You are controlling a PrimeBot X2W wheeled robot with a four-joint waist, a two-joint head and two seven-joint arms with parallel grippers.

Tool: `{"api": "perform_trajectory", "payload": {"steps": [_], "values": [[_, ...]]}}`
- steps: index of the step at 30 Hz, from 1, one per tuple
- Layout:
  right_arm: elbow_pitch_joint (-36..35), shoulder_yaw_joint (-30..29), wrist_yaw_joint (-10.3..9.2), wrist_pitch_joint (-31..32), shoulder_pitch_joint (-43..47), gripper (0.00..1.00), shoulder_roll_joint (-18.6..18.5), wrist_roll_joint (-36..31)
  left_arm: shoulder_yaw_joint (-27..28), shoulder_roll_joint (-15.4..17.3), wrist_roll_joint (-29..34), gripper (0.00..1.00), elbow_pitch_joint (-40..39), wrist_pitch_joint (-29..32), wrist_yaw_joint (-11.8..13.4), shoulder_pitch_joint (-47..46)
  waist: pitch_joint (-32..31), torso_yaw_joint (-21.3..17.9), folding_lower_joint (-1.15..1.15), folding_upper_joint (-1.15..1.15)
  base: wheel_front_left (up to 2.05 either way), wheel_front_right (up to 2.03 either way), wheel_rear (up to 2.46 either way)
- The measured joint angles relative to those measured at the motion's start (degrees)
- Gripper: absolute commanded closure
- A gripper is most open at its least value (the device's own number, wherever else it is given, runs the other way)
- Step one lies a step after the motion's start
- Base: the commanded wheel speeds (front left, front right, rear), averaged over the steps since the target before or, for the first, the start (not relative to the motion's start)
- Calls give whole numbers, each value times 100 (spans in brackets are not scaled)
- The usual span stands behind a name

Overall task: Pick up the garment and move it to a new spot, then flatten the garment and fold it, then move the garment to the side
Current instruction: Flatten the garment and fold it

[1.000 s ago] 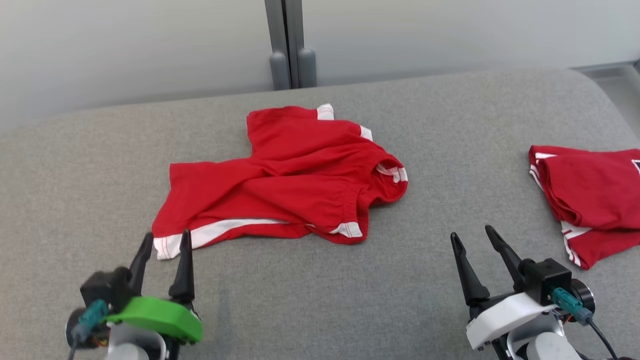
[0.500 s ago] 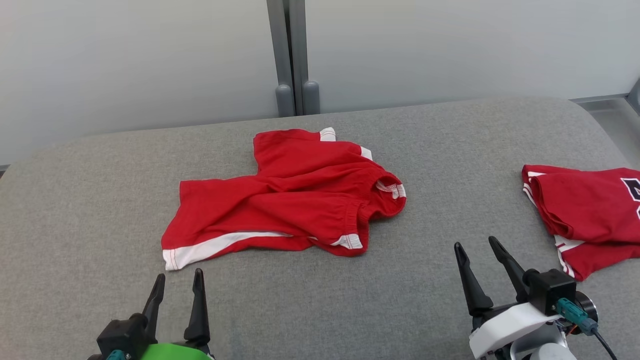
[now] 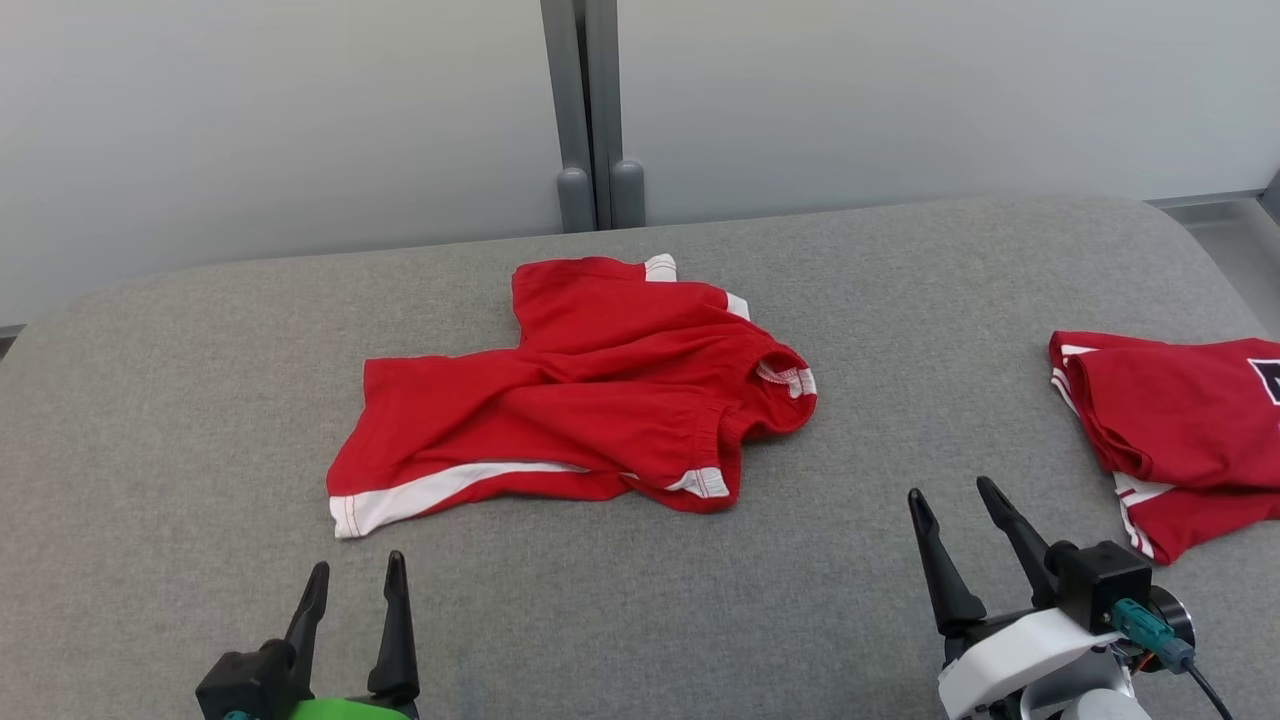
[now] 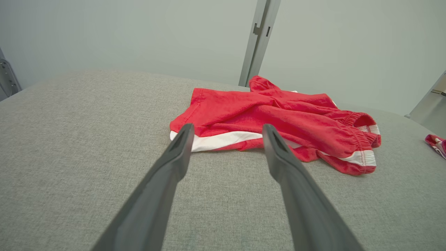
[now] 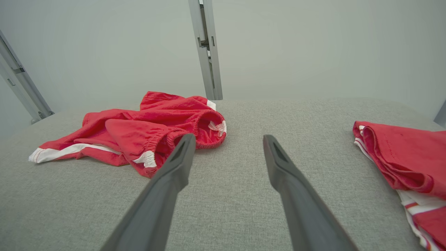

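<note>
Two empty, wide-open claws, left gripper (image 3: 357, 565) and right gripper (image 3: 950, 490), short of crumpled red white-trimmed cloth shorts (image 3: 560, 400): light, limp; probably best pinched at the waistband (image 3: 715, 425).

I see bright, even, diffuse light, just faint soft shadows along the near edge of the red garment (image 3: 570, 400), head view sharp, both wrist views bowed at the edges, close-up fingers (image 4: 156, 195) slightly soft.
</note>
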Motion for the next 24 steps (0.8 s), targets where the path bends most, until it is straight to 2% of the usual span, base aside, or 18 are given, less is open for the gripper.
{"api": "perform_trajectory", "payload": {"steps": [7,11,24], "values": [[12,-30,0,0,-6,0,-1,-21,18,-38,52,0,53,0,-19,-12,42,28,0,0,0,0,0],[96,83,0,-1,-156,0,-2,-247,-1,-52,69,0,68,0,-46,-47,88,109,0,0,0,0,0],[1892,900,0,404,-1622,0,3,-686,-92,-75,93,0,92,0,-73,-338,391,650,0,0,0,0,0]]}}
